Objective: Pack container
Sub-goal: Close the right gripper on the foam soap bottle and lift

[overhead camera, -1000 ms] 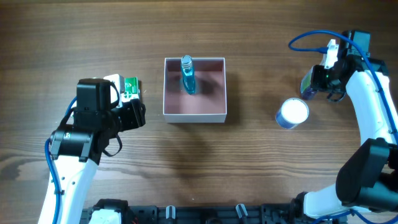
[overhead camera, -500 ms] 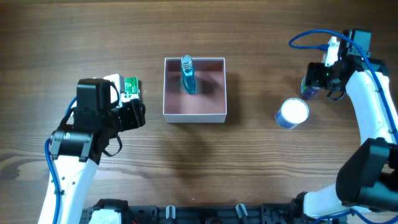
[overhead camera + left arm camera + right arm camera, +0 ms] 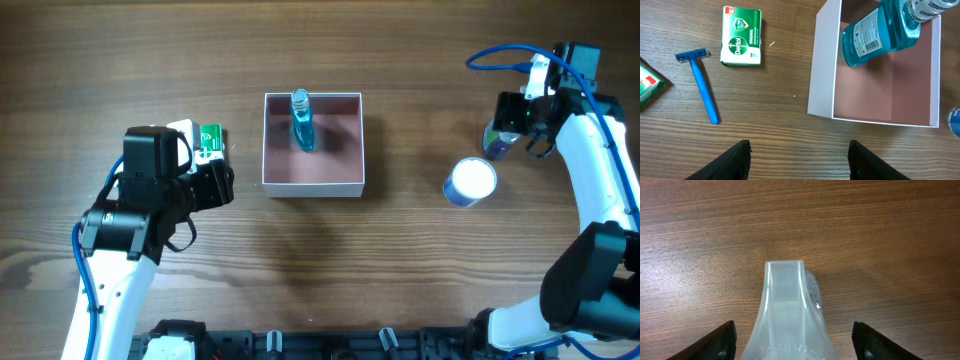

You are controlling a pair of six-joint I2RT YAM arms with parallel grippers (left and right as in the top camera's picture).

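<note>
Compared with a second ago, the right tool (image 3: 792, 325) sits slightly nearer the far edge of the surface (image 3: 420, 270), and more of the small clear-capped bottle (image 3: 497, 140) shows below it in the overhead view. The left arm, the container (image 3: 313, 186) and the white-lidded jar (image 3: 471, 181) are unchanged. The right tool is now spread wide. The bottle's translucent cap stands between the fingers with a gap on each side, so nothing is gripped. The left tool (image 3: 799, 146) is also spread wide and holds nothing. The container rests at the centre of the surface. It lies just to the right of the left tool, whose wrist view shows the container's white wall ahead and to the right of the fingers. It is well apart from the right tool, with the jar between them, nearer the tool. The container holds one item, a blue mouthwash bottle (image 3: 302, 125), set against the far left of the pink floor. A green soap box (image 3: 741, 36) and a blue razor (image 3: 702, 87) lie outside the container, to its left.
</note>
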